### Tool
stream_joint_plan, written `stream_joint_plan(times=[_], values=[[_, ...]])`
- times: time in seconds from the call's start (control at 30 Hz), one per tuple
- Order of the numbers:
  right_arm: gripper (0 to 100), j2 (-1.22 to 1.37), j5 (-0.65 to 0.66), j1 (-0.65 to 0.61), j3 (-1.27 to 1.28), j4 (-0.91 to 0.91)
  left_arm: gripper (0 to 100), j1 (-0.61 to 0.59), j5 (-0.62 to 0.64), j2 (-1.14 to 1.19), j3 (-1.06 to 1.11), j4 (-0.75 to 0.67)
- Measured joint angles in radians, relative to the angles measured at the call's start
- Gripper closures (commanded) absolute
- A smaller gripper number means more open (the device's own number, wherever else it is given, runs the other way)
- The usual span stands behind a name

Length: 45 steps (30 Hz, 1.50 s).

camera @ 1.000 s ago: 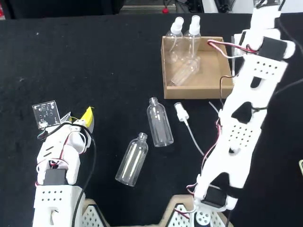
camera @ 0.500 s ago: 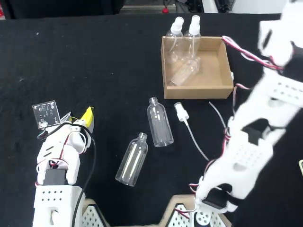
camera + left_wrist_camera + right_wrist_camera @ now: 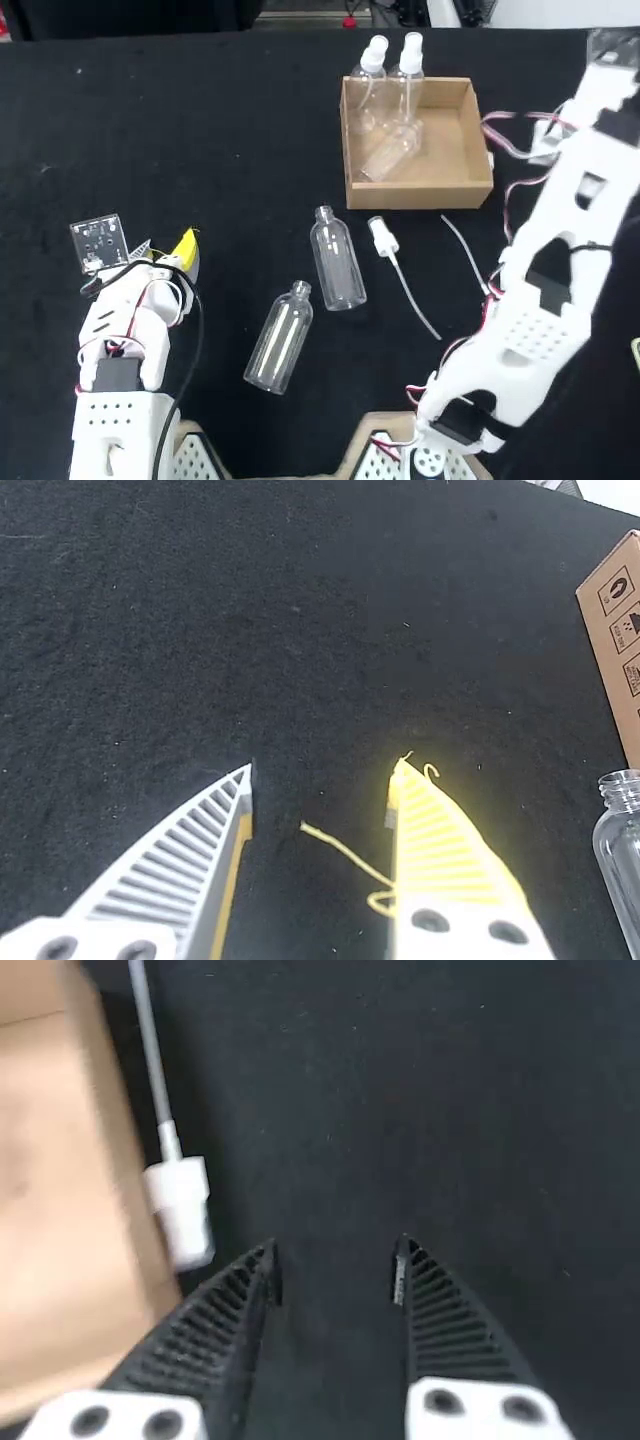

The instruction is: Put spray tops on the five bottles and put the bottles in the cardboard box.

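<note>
No word or number can be read anywhere. The only print is on the outer wall of the cardboard box [image 3: 610,645], at the right edge of the left wrist view. There a column of small black-framed signs [image 3: 620,587] runs down the brown card. The uppermost holds a curved, horseshoe-like mark. The ones below it are cut by the frame edge and too small to make out. In the high view the near wall of the box is plain brown.
</note>
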Motion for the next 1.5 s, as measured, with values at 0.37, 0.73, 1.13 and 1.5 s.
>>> stream_joint_plan(times=[0.37, 0.73, 1.13, 1.5], values=[[82.9, 0.009, -0.207, -0.052, 0.353, -0.508, 79, 0.000, 0.000, 0.000, 0.000, 0.000], [82.8, 0.057, -0.400, -0.075, 0.381, -0.537, 79, 0.000, 0.000, 0.000, 0.000, 0.000], [82.8, 0.060, -0.430, -0.103, 0.381, -0.535, 79, 0.000, 0.000, 0.000, 0.000, 0.000], [82.8, 0.060, -0.430, -0.121, 0.381, -0.535, 79, 0.000, 0.000, 0.000, 0.000, 0.000]])
